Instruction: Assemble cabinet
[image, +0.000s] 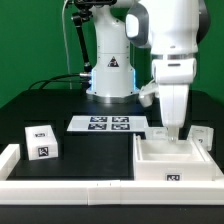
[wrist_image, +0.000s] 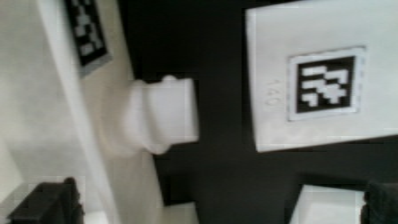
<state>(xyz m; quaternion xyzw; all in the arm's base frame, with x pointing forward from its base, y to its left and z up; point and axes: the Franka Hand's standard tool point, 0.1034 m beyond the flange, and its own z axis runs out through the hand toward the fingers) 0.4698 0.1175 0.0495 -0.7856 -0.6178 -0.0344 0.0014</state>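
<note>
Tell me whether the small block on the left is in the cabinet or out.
Out. The block sits alone on the black table, well apart from the cabinet on the exterior view's right.

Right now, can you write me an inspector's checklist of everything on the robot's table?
Surface: black table, with a low white border rail along the front and the exterior view's left.
Job's things: cabinet, an open white box shell with a tag on its front wall, at the exterior view's right. A small white tagged block sits apart at the exterior view's left.
Clutter: the marker board, lying flat mid-table, and a small white block behind the cabinet's back-right corner.
Grippers: gripper hangs over the cabinet, fingers apart, holding nothing.
Cables: black cables run behind the robot base.
Surroundings: green wall at the back.
</note>
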